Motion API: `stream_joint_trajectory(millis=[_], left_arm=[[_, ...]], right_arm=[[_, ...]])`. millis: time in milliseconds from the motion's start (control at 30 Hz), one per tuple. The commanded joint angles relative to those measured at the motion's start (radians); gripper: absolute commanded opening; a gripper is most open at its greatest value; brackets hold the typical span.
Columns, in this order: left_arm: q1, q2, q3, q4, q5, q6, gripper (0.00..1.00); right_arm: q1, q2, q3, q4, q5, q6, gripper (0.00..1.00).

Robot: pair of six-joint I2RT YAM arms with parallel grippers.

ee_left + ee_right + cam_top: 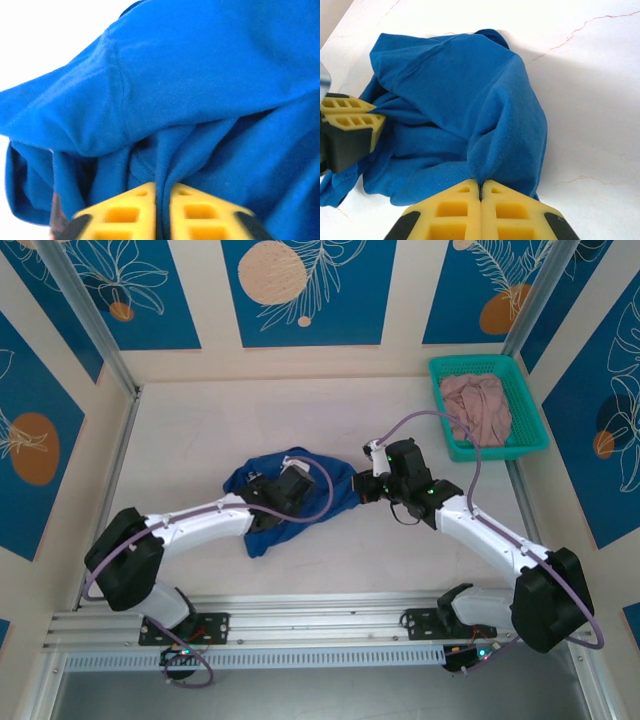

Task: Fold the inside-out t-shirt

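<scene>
Blue t-shirt (338, 476) lies bunched on the desk (200, 430), well apart from the green basket (480, 361). The right gripper (481, 185) is pinched on the edge nearer that basket, and the left gripper (162, 187) is clamped on folds farther from it. Both bites look thin, so pulling apart could slip one loose or drag layers into a tangle.

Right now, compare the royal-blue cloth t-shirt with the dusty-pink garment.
The royal-blue cloth t-shirt lies bunched on the white table; the dusty-pink garment sits in the green plastic basket. The left claw and right claw pinch the t-shirt; the garment is untouched. Both are crumpled cloth.
</scene>
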Motion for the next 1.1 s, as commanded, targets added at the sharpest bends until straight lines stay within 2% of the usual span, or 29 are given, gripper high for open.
stream_joint_trajectory(millis=[0, 133, 200, 367, 533, 733, 833, 933, 967, 1067], left_arm=[[0.047, -0.169, -0.013, 0.052, 0.125, 0.022, 0.00], [0.212, -0.416, -0.030, 0.126, 0.453, -0.047, 0.00], [0.307, -0.478, 0.015, 0.128, 0.564, -0.099, 0.00], [0.461, -0.496, 0.194, 0.055, 0.677, -0.173, 0.00], [0.552, -0.482, 0.270, 0.042, 0.773, -0.260, 0.00], [0.561, -0.410, 0.184, -0.004, 0.744, -0.275, 0.00], [0.561, -0.337, 0.093, 0.007, 0.658, -0.256, 0.00], [0.561, -0.229, 0.048, 0.004, 0.511, -0.193, 0.04], [0.561, -0.190, 0.040, 0.003, 0.461, -0.169, 0.07], [0.560, -0.133, 0.013, 0.001, 0.389, -0.130, 0.34]], right_arm=[[-0.015, -0.076, 0.039, -0.047, 0.041, -0.037, 0.00], [-0.053, -0.179, 0.088, -0.046, 0.060, -0.041, 0.00], [-0.064, -0.208, 0.141, -0.038, 0.060, -0.050, 0.00], [-0.086, -0.197, 0.337, -0.110, 0.063, -0.117, 0.00], [-0.090, -0.194, 0.521, -0.225, 0.102, -0.206, 0.00], [-0.102, -0.121, 0.614, -0.280, 0.062, -0.224, 0.00], [-0.102, -0.004, 0.602, -0.250, -0.014, -0.187, 0.00], [-0.101, 0.161, 0.607, -0.199, -0.079, -0.158, 0.00], [-0.097, 0.226, 0.624, -0.190, -0.095, -0.152, 0.00], [-0.078, 0.403, 0.696, -0.193, -0.099, -0.156, 0.00]])
